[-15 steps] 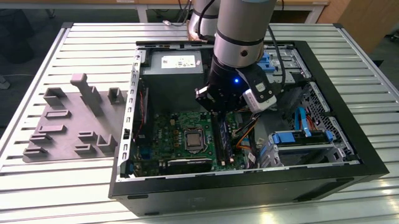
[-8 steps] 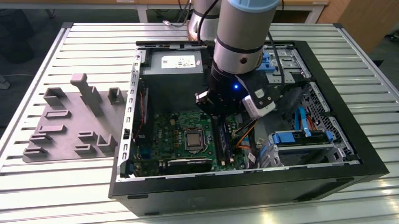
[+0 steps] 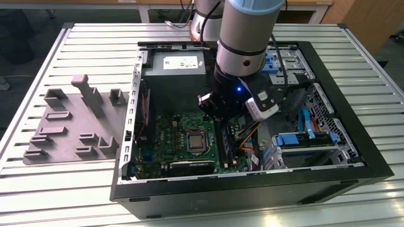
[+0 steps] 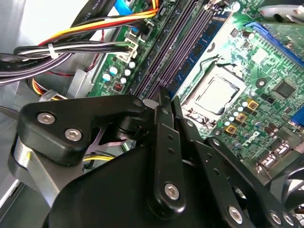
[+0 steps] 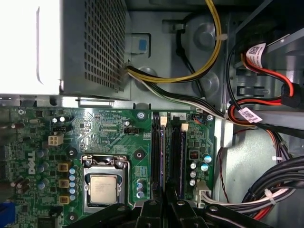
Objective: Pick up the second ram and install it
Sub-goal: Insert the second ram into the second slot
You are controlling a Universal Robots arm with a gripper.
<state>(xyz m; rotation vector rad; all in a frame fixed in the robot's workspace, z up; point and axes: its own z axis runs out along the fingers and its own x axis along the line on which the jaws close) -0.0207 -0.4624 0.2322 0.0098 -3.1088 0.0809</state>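
Even, bright overhead light falls on the slatted table in the exterior view, while the open computer case sits in its own shadow. In the first wrist view the power supply blows out to white glare (its detail lost). In the second wrist view the gripper looms dark and sharp, and the motherboard beyond stays crisp.

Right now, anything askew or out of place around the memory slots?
Nothing stands out. The gripper sits over the memory slots beside the processor socket; the slots run straight and parallel, and the cable bundle lies off the motherboard.
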